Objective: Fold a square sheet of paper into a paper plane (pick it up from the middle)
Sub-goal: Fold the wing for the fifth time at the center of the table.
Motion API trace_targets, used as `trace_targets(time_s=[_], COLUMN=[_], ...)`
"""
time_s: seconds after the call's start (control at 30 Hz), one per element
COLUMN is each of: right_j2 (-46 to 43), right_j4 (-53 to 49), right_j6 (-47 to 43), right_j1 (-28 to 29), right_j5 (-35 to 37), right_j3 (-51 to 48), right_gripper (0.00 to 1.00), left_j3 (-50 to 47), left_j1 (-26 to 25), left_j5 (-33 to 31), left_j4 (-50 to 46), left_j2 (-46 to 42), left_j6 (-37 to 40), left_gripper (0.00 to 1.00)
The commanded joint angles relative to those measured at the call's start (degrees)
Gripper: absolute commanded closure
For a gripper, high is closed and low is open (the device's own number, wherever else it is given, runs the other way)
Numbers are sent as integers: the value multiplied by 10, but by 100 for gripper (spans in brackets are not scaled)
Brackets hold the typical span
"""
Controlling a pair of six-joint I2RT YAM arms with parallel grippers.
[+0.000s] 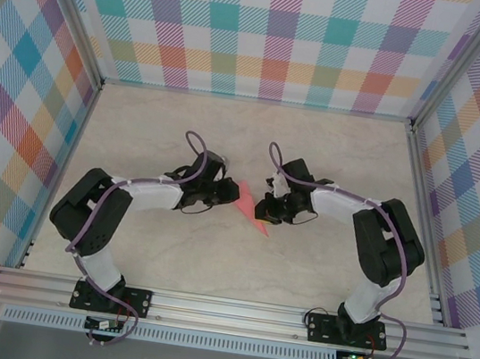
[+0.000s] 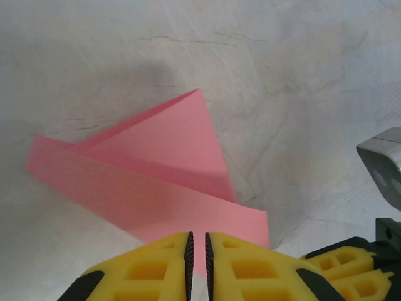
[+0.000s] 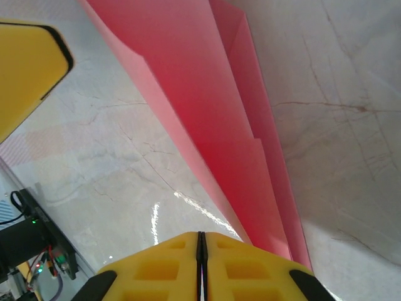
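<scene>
Near the middle of the desk (image 1: 335, 149), the square sheet of paper (image 2: 156, 169) is part-folded into a long pink strip with a triangular flap lifting off it. Its far end seems to rest on the desk.

The left claw (image 2: 197, 251) is slightly open over the strip's near edge, and a sliver of pink shows in the thin slit between its yellow fingers. The right claw (image 3: 200, 241), also over the desk's middle, has its fingers nearly closed. The paper's narrow end runs in at its tip and slips behind one finger, so I can't say for sure that it has a hold.

To my eye the paper is feather-light and limp. It will likely sag, crease wherever it's squeezed, and skate on the smooth desk. I'd take it on a folded edge, where doubled layers are stiffer, with a gentle pinch. Two claws pulling against each other could tear it.
</scene>
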Motion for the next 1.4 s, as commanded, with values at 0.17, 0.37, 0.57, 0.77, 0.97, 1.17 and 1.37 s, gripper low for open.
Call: trace_targets(time_s=[0.17,0.37,0.57,0.77,0.97,1.17,1.37], right_j2=[4,-18,-16,-1,0,-17,5], right_j4=[-41,-52,-69,-88,-89,-72,-85], right_j6=[2,-4,-7,-10,-16,-32,-29], right_j1=[19,24,24,24,24,33,35], right_j5=[43,46,70,99,91,34,63], right_j3=[18,3,-3,4,4,2,1], right_gripper=[89,89,89,89,89,89,89], left_j3=[20,37,49,61,68,78,83], left_j1=[-26,-26,-26,-26,-26,-26,-26], left_j5=[29,1,-34,-35,-39,-36,-38], left_j4=[52,26,-11,-26,-40,-52,-61], left_j2=[76,94,102,111,113,124,130], left_j6=[-29,-33,-41,-40,-35,-33,-33], left_gripper=[85,86,87,87,87,87,87])
